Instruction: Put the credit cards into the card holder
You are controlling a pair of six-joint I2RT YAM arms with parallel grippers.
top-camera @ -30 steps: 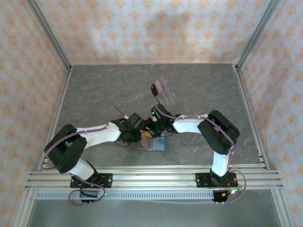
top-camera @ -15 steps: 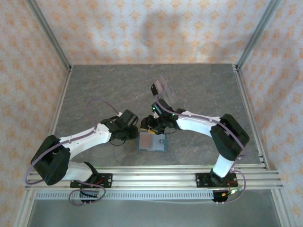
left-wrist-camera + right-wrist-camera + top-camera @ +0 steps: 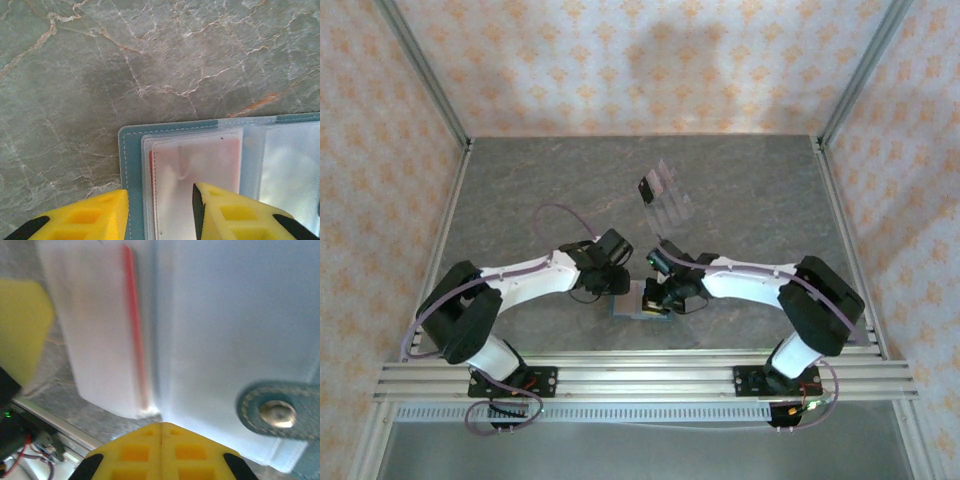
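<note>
Left gripper (image 3: 160,195): fingers apart, straddling the teal edge of the open card holder (image 3: 131,165). A red card (image 3: 200,165) sits in the clear sleeve just ahead, between them. Right gripper (image 3: 161,427): fingers pressed together, the holder's pale inside directly ahead, its stud (image 3: 276,412) to their right.

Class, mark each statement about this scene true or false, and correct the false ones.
1. The wallet lies open on the table. True.
2. A red card sits inside a clear sleeve. True.
3. The right gripper has its jaws wide open. False: they are shut together.
4. The clear tray lies between the wallet and the arms' bases. False: it is beyond the wallet, farther from the bases.
</note>
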